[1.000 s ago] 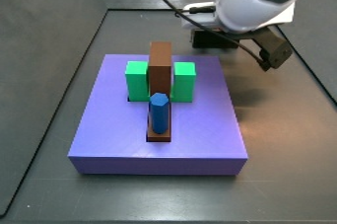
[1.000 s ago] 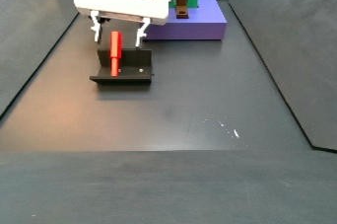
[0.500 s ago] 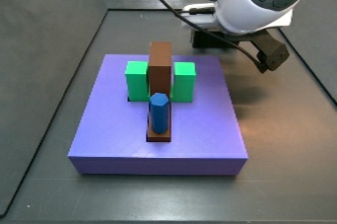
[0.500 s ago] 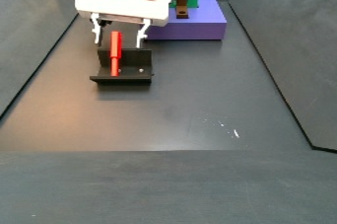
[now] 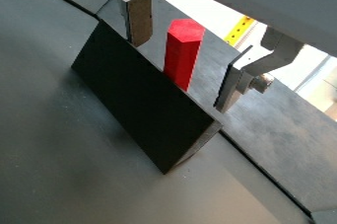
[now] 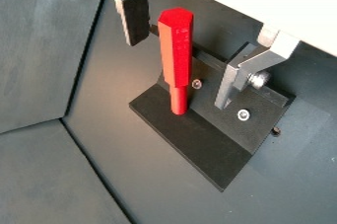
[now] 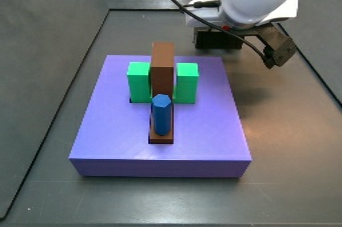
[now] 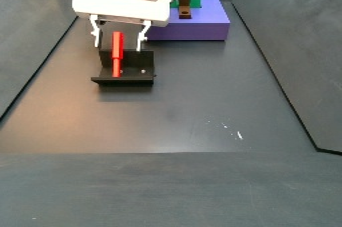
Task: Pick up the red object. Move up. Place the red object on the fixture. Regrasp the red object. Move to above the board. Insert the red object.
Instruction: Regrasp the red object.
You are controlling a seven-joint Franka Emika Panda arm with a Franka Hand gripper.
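We saw the red object (image 6: 175,60) standing up on the fixture (image 6: 211,139), our gripper (image 6: 192,45) open around it, so grabbing it again looked next.

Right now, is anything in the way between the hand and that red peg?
Nothing visible. The red peg stands upright on the fixture, in the open gap of the hand, with each finger clear of it in both wrist views.
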